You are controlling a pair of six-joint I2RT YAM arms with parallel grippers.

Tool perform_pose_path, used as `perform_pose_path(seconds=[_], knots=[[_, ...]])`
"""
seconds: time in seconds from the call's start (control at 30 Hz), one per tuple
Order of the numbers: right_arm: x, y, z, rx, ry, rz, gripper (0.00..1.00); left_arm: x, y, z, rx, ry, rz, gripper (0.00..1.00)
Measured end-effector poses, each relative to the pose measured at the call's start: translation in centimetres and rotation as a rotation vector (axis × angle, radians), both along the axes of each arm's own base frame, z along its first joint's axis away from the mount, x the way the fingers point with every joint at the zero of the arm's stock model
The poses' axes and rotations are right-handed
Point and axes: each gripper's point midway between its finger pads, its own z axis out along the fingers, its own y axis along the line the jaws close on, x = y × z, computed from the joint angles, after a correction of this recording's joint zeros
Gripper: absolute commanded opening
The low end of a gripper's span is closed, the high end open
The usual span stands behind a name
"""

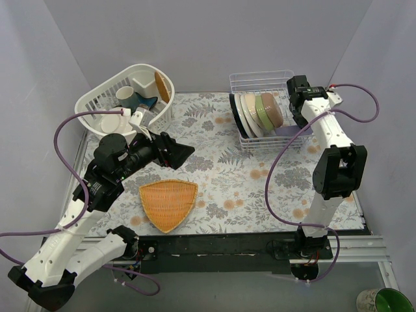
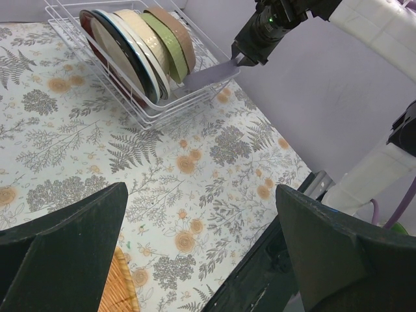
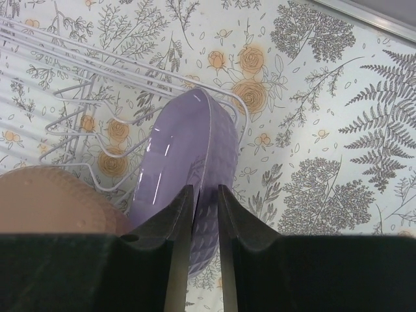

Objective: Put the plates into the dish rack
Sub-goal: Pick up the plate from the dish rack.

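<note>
Left hand [image 1: 174,153] is hovering with fingers spread wide, well left of the white wire dish rack [image 1: 260,77]. Right hand [image 3: 206,193] is pinching the rim of the lilac rounded-square dish [image 3: 182,149], tilting it at the rack's right end beside the standing plates [image 1: 253,114], probably to slot it upright.

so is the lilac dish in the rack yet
Partly: the dish leans tilted across the rack end rail, rim pinched by the right gripper.

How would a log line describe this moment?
right end effector: shut on lilac dish at dish rack | left end effector: open, empty | other plates: racked
</note>
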Motion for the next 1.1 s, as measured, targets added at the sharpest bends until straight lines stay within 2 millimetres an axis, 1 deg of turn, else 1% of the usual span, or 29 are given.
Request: perform_pose_path(seconds=[0.37,0.5,0.8,1.1], knots=[[-0.7,-0.6,1.2,-0.028,0.041,0.026,0.01,-0.1,0.1,0.1,-0.003,-0.004,0.000,0.98],[-1.3,-0.8,1.7,-0.043,0.071,0.041,0.01,-0.1,0.1,0.1,-0.003,-0.005,0.000,0.98],[-2.7,-1.1,1.8,-0.066,0.155,0.086,0.01,-0.4,0.2,0.4,-0.013,-0.012,0.001,0.98],[-3.0,-1.3,2.2,-0.066,0.164,0.101,0.01,-0.7,0.4,0.1,-0.020,-0.005,0.002,0.98]])
